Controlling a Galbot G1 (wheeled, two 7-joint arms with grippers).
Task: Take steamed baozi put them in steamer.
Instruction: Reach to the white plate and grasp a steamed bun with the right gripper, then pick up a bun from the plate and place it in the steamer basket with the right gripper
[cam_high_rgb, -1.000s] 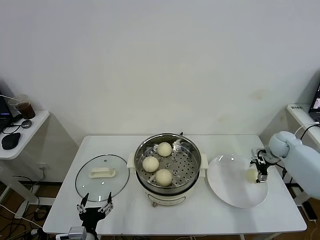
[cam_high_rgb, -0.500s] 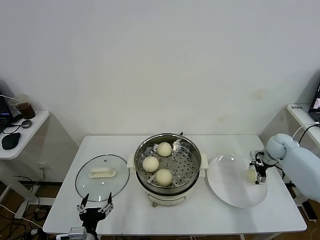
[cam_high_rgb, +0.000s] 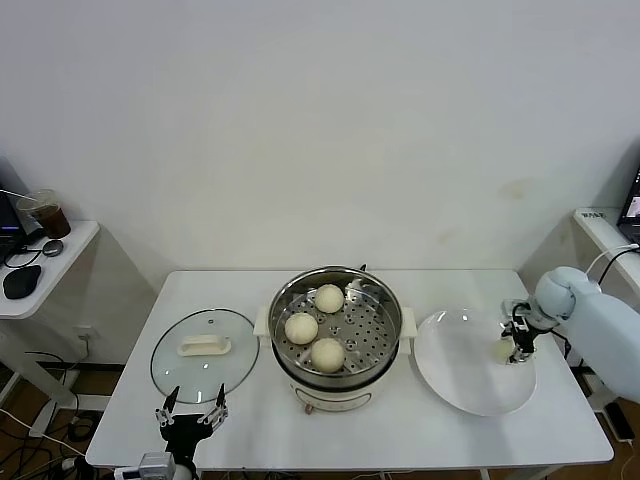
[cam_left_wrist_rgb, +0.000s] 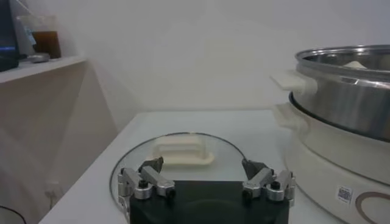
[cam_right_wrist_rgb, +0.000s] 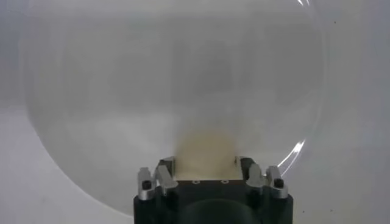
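- The steamer (cam_high_rgb: 337, 340) sits mid-table, a shiny steel pot on a cream base with side handles. Its perforated tray is in, and three baozi are already on it: back one (cam_high_rgb: 329, 298), left one (cam_high_rgb: 301, 328), front one (cam_high_rgb: 327, 354). They're near each other but not touching.
- The fourth baozi (cam_high_rgb: 503, 350) is over on the white plate (cam_high_rgb: 460, 375), which is just right of the steamer. It's at the plate's right side.
- The right gripper (cam_high_rgb: 519, 345) is down on that plate, right at the bun. In the right wrist view the bun (cam_right_wrist_rgb: 206, 149) sits between the fingers (cam_right_wrist_rgb: 166, 171), which are drawn in close on either side of it. Looks like it's still closing on the bun, which is still low on the plate (cam_right_wrist_rgb: 91, 91).
- The left gripper (cam_high_rgb: 189, 412) is parked at the table's front edge, left of the steamer, with its jaws spread wide and nothing in them. The left wrist view shows it (cam_left_wrist_rgb: 206, 181) pointed at the glass lid (cam_left_wrist_rgb: 183, 159).
- That glass lid (cam_high_rgb: 204, 354), with its white handle, lies flat on the table (cam_high_rgb: 250, 420) left of the steamer (cam_left_wrist_rgb: 341, 115).
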